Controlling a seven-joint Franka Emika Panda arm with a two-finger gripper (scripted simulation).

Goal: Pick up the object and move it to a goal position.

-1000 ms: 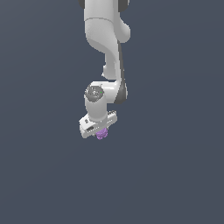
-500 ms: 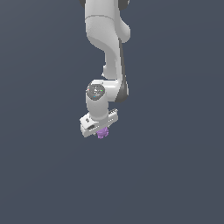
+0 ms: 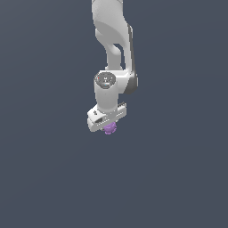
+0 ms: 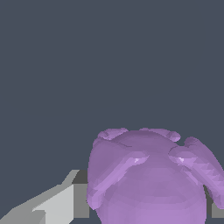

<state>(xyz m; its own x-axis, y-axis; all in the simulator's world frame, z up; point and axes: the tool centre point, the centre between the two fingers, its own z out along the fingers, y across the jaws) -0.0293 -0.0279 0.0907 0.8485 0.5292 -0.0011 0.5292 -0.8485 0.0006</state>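
Observation:
The object (image 3: 110, 128) is a small light-purple knobbly lump. In the exterior view it sits just under the white gripper (image 3: 108, 126), mostly hidden by the gripper's body. In the wrist view the object (image 4: 148, 179) fills the space between the fingers (image 4: 57, 205), which press against its sides. The gripper is shut on the object and holds it up off the surface, below the white arm (image 3: 112, 53).
A plain dark grey-blue surface (image 3: 178, 178) lies all around the arm. No other objects or edges show in either view.
The gripper with the object in it has shifted slightly up and toward the exterior view's right. The grip is unchanged.

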